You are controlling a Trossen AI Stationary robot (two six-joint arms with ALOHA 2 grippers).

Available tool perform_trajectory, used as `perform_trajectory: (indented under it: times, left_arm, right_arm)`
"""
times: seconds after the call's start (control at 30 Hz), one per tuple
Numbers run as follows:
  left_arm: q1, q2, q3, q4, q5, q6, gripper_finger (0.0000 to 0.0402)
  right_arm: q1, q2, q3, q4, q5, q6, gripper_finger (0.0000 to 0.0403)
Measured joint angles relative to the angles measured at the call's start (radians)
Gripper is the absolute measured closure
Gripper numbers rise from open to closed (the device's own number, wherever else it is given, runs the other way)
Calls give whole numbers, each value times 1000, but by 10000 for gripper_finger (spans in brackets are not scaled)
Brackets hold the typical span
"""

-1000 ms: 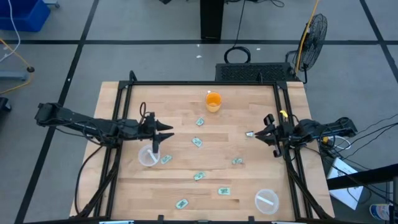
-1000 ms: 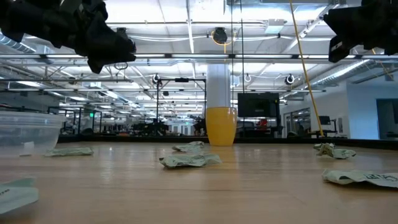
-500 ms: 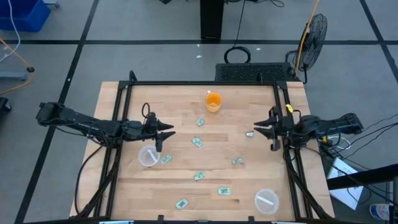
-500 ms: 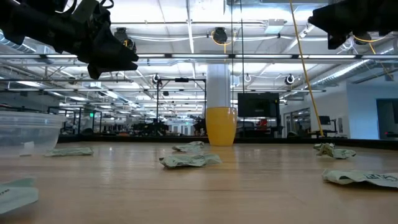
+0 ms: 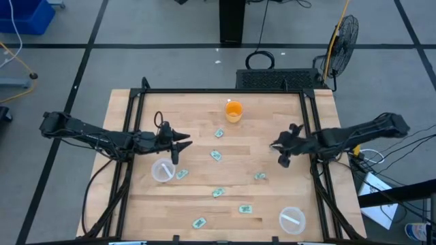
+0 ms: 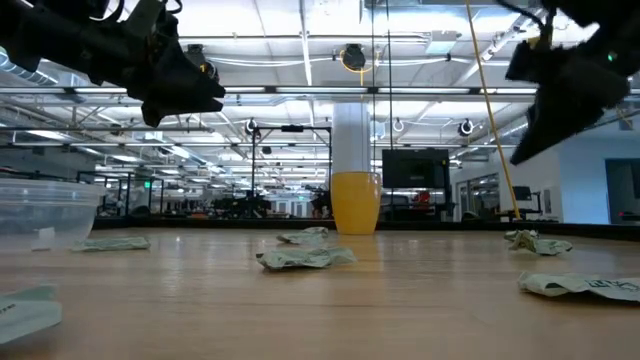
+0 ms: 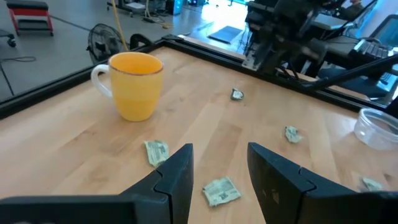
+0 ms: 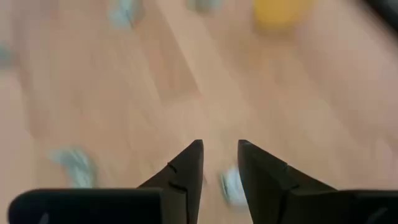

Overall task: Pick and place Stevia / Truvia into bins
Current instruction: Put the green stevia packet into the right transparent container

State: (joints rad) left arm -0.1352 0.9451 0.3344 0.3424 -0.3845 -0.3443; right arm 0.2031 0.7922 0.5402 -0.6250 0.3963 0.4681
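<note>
The nearest Stevia packet [image 5: 273,146] lies at the table's three o'clock edge, just under the right gripper [image 5: 280,151], whose fingers stand narrowly parted and empty. It should descend squarely, straddling it. The left gripper [image 5: 178,147] hovers open beside a bin [image 5: 162,171].

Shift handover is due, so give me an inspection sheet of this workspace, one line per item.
Surface: wooden table in a black frame.
Job's things: eight green and white packets seen loose on the wood, among them one mid-table and one under the right gripper; clear cup by the left gripper, second clear cup at the near right corner.
Clutter: orange cup at the far edge.
Grippers: left gripper open, above the table; right gripper open, tilted down over a packet.
Cables: coiled black cable on the floor.
Surroundings: standing fan.
</note>
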Motion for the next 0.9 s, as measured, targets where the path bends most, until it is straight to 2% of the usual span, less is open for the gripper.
perform_trajectory:
  times: [0.27,0.6,0.9]
  left_arm:
    - [0,0,0,-1,22,-1,245]
    - [0,0,0,-1,24,-6,245]
    - [0,0,0,-1,24,-6,245]
  right_arm:
    - [2,66,-117,114,20,69,312]
    - [2,69,-325,430,0,19,314]
    - [1,69,-395,483,74,10,314]
